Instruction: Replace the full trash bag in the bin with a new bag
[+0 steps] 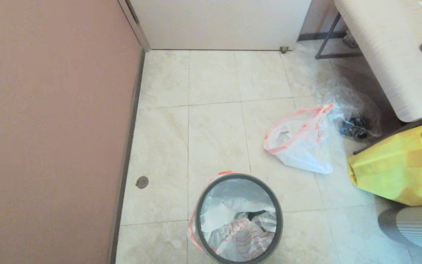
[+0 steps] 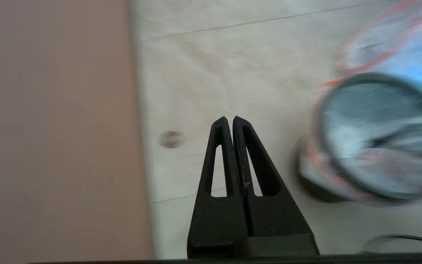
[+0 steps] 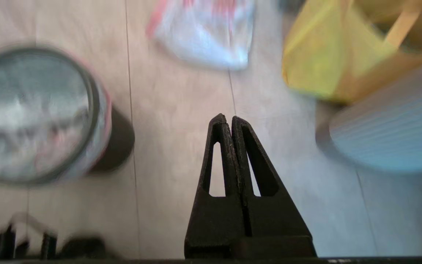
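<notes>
Floor [image 1: 214,121]: pale beige stone-look tiles, glossy, thin grout lines. Flat matte pinkish-brown wall [image 1: 50,128] along the left, dark skirting at its foot; small round dark disc [image 1: 142,182] set in the tile near that skirting. Table [image 1: 387,55] at upper right, light wood-grain top with rounded edge, thin dark metal legs.

Bin [image 1: 239,219]: round, black, tapering, standing upright near the lower edge of the head view, capped by a thin dark-grey rim ring. Lined with thin white film, pink-red band folded out over the lip; crumpled white plastic with red-orange line print lying inside.

Full trash bag [image 1: 300,141]: lumpy, translucent white, pink-red rim band, lying on the floor beyond and to the right of the bin, well apart from it. Just behind it, against the table leg, a crinkled clear plastic bag [image 1: 354,110] with something dark inside. Yellow bag [image 1: 398,165] of stiff matte material to the right; ribbed pale round object [image 1: 419,227] below that.

Left tool [image 2: 229,119]: black, wedge-shaped slotted fingers pressed together, empty, above bare tile between wall and bin. Right tool [image 3: 226,117]: same form, fingers pressed together, empty, above tile between the bin and the yellow bag.
</notes>
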Available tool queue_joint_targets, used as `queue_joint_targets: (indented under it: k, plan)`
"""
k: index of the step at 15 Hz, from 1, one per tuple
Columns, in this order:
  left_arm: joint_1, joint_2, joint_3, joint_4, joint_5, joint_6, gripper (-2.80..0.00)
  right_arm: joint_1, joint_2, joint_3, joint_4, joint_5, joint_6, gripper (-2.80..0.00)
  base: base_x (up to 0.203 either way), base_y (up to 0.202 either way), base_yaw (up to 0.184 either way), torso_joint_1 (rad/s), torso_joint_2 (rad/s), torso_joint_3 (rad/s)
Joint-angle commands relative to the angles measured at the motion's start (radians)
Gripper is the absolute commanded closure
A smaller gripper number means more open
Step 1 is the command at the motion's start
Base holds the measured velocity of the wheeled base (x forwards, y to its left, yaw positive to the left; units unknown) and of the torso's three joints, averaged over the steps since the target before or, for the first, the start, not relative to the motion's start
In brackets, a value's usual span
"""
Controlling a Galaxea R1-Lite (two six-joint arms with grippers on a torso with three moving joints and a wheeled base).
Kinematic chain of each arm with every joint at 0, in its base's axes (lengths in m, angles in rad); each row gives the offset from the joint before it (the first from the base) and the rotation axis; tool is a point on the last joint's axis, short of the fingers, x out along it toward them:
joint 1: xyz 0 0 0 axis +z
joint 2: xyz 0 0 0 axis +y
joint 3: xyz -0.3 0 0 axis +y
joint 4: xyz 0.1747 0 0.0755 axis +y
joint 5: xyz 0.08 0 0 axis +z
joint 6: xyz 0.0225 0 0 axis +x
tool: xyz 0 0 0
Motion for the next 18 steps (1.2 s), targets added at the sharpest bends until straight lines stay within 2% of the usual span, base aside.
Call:
queue_joint_targets:
  k: [1,3,7,18]
  plan:
    - [0.000,0.002,0.041,-0.004,0.036,0.050,0.00,0.001,-0.004,0.038,-0.044,-0.002,0.004,0.00,0.000,0.000,0.000,0.000,0.00,0.000]
    - [0.009,0.003,0.041,-0.009,0.029,0.082,0.00,0.001,-0.004,0.037,-0.042,-0.002,0.001,0.00,0.000,0.000,0.000,0.000,0.00,0.000]
    - [0.009,0.002,0.041,-0.011,0.033,0.014,0.00,0.002,-0.004,0.034,-0.035,0.000,-0.005,0.00,0.000,0.000,0.000,0.000,0.00,0.000]
    - [0.009,0.002,0.041,-0.011,0.033,0.016,0.00,0.007,-0.004,0.038,-0.044,0.001,-0.010,0.00,0.000,0.000,0.000,0.000,0.00,0.000]
